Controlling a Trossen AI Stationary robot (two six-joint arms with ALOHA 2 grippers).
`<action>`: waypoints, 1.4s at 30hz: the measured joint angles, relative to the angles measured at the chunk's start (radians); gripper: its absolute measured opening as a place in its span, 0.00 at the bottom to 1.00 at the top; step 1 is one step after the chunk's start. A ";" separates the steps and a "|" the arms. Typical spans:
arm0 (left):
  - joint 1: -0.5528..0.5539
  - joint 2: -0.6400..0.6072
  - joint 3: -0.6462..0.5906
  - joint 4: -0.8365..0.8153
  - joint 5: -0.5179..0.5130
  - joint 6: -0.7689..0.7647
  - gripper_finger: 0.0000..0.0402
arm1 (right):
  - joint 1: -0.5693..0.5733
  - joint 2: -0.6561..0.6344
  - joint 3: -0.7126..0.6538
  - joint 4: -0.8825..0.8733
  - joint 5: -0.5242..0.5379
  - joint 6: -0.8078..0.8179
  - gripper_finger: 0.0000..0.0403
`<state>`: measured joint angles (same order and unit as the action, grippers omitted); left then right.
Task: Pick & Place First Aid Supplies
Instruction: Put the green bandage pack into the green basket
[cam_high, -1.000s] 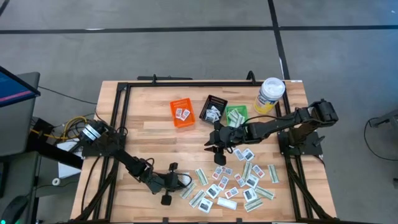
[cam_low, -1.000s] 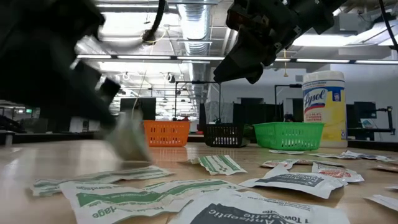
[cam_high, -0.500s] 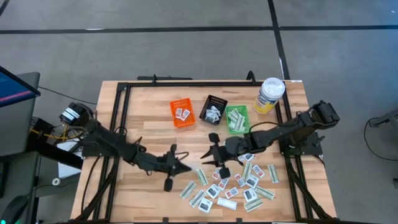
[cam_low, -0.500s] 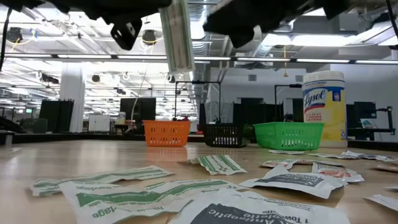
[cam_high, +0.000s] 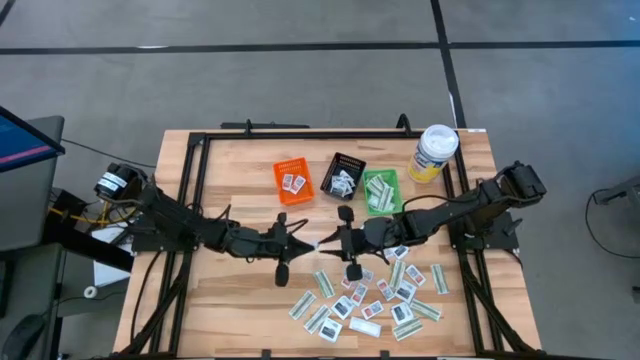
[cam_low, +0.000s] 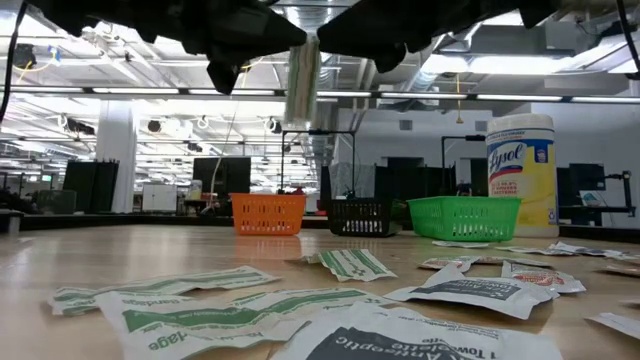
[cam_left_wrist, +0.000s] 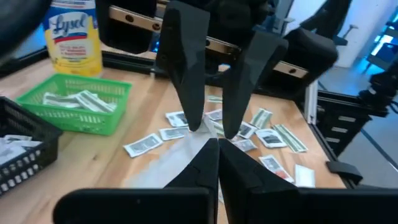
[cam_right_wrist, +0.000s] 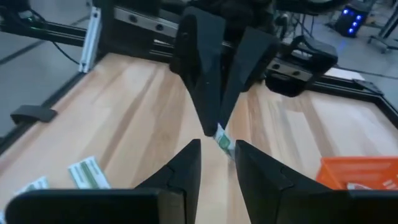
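- Wooden table (cam_high: 230, 190) with a black frame along its edges.
- Orange bin (cam_high: 293, 182), black bin (cam_high: 344, 175) and green bin (cam_high: 380, 190) in a row.
- Canister (cam_high: 433, 152) at the corner.
- Packets (cam_high: 372, 295) scattered flat.

Place: robot lab or workshop hall
Floor: grey concrete (cam_high: 300, 70) with taped lines
Ceiling: exposed ducts (cam_low: 320, 40) and strip lights
Furniture: wooden desk (cam_high: 240, 170) in black metal frame; dark monitors (cam_low: 215, 175) behind

Bare tabletop (cam_high: 225, 190) left of the orange bin (cam_high: 293, 182) is passable; scattered packets (cam_high: 375, 295) obstruct the near-right area.
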<state>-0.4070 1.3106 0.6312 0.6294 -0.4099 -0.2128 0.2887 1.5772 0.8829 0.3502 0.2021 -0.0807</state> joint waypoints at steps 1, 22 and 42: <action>0.003 0.000 0.000 0.004 0.000 0.009 0.01 | -0.003 0.000 0.000 -0.005 0.002 0.000 0.23; 0.028 0.000 0.001 0.053 0.036 0.177 0.01 | -0.040 0.000 0.000 0.000 -0.032 0.051 0.35; 0.029 0.003 0.001 0.047 0.001 0.183 0.01 | -0.059 0.000 0.000 -0.105 -0.104 0.119 0.01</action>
<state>-0.3782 1.3131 0.6323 0.6763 -0.4092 -0.0301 0.2295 1.5769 0.8833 0.2453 0.0985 0.0380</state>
